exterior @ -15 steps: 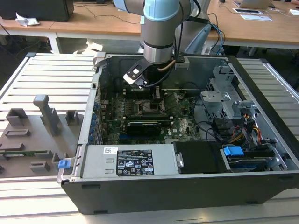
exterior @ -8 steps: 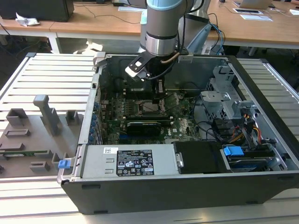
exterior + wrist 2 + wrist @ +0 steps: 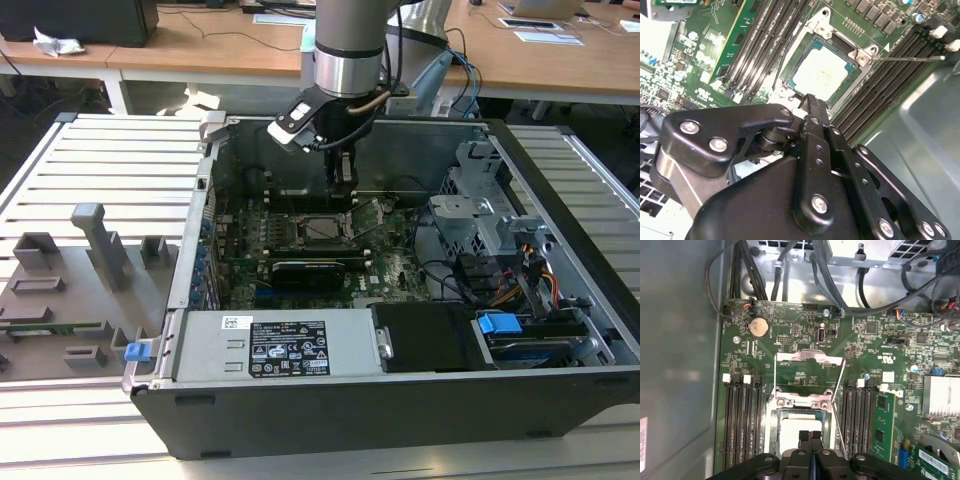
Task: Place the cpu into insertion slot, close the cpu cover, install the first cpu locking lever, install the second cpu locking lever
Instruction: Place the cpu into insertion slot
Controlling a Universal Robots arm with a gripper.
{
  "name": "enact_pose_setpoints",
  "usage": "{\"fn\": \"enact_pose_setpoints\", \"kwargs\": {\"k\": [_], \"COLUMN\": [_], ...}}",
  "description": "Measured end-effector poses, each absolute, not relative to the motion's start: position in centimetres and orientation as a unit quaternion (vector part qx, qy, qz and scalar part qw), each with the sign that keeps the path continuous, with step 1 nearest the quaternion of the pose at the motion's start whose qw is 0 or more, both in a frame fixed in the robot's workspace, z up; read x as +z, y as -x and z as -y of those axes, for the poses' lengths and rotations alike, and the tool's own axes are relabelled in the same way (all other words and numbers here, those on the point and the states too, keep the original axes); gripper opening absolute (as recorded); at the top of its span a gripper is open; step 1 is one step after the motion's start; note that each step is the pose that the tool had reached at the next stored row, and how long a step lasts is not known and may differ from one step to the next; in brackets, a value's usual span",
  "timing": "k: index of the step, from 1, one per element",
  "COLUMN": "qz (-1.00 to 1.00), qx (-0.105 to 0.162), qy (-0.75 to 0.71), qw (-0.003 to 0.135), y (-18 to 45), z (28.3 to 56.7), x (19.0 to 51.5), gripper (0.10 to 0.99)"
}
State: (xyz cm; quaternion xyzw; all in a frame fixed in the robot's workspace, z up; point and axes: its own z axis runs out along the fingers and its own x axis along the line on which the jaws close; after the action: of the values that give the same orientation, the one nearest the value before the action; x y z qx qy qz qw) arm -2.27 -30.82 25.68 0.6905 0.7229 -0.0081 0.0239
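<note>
One step looks done: inside the open computer case (image 3: 400, 420), mid-frame in the exterior view, the cpu (image 3: 822, 75) lies seated in the insertion slot (image 3: 298, 233). The gripper (image 3: 809, 101), fingers (image 3: 804, 437) pressed together and empty, hangs close over it. The cpu cover (image 3: 810, 356) stands flipped open, both levers (image 3: 905, 58) free; memory slots (image 3: 742, 425) flank closely, room overhead.

Silver arm (image 3: 350, 60), black jaws (perhaps brown cable (image 3: 374, 100)).
</note>
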Motion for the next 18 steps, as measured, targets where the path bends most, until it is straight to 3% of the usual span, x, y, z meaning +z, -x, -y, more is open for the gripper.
{"fn": "enact_pose_setpoints", "kwargs": {"k": [12,18], "qz": [-0.723,-0.723], "qx": [-0.008,-0.008], "qy": [-0.69,-0.69], "qw": [0.024,0.024], "y": [2.3,2.3], "z": [30.8,30.8], "x": [29.1,29.2], "gripper": [0.106,0.106]}}
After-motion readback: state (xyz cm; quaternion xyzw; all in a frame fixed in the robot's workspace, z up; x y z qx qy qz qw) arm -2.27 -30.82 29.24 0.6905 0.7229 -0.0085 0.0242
